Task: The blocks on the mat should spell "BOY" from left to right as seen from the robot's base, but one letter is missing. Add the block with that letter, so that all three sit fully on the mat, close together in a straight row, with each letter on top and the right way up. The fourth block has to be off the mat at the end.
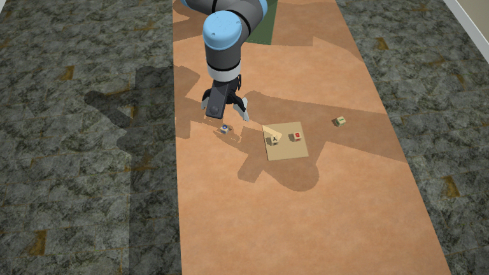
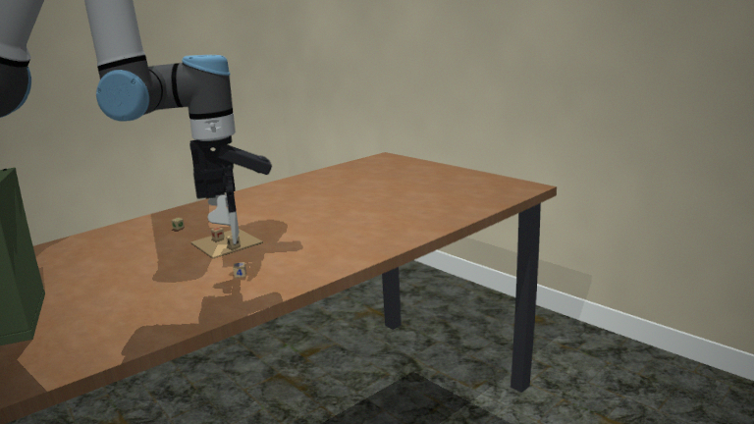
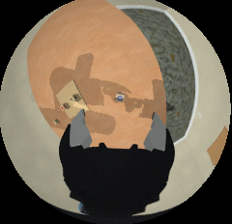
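Observation:
A tan mat (image 1: 286,141) lies on the brown table. On it sit a block with a black Y (image 1: 275,138) and a block with a red B (image 1: 297,136), a gap apart. A block with a blue O (image 1: 224,128) lies on the table off the mat, also in the exterior view (image 2: 240,270) and the wrist view (image 3: 119,97). A block with a green letter (image 1: 340,121) lies off the mat on the other side. My gripper (image 1: 225,110) hangs open and empty above the table, just behind the O block, and shows in the wrist view (image 3: 117,129) too.
The green robot pedestal (image 1: 252,3) stands at the table's far end. The table's long edge (image 1: 175,131) runs close to the O block. The mat also shows in the exterior view (image 2: 227,243) and the wrist view (image 3: 72,96).

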